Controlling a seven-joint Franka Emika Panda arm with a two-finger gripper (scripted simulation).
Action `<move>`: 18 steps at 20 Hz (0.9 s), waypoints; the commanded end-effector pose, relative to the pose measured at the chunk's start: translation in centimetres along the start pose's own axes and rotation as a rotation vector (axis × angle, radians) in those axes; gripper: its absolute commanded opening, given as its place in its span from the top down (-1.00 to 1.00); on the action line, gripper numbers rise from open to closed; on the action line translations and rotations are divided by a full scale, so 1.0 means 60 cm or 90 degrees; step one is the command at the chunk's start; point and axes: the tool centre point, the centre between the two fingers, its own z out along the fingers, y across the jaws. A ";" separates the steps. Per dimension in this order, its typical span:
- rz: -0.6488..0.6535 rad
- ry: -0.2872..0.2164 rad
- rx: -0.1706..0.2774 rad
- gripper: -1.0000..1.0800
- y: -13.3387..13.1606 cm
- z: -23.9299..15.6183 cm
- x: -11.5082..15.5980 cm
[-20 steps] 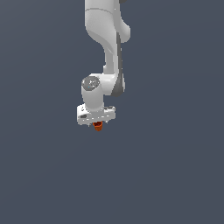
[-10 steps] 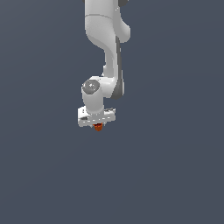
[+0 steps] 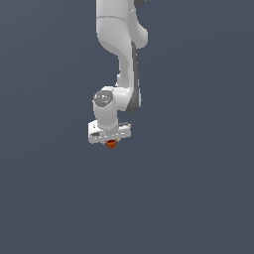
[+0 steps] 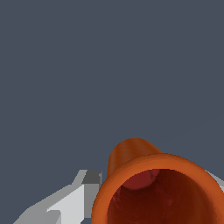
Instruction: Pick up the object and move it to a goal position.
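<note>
- The orange-red cup (image 3: pixel 111 144) is seen directly under the white gripper (image 3: pixel 111 141), only its lower part showing below the hand in the exterior view.
- In the wrist view the cup (image 4: pixel 148 183) sits close to the camera, mouth facing the lens, with a grey-tipped finger (image 4: pixel 85 186) pressed against its side; the gripper is judged to be clamped on it.
- No goal marker is visible.
- The carry is best done smoothly, with the squeeze kept steady, as a glossy tapered wall can slip.
</note>
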 end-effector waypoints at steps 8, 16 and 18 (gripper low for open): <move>0.000 0.001 0.000 1.00 -0.035 -0.048 0.006; 0.000 0.000 -0.001 1.00 -0.107 -0.150 0.018; 0.000 0.000 -0.001 1.00 -0.131 -0.183 0.022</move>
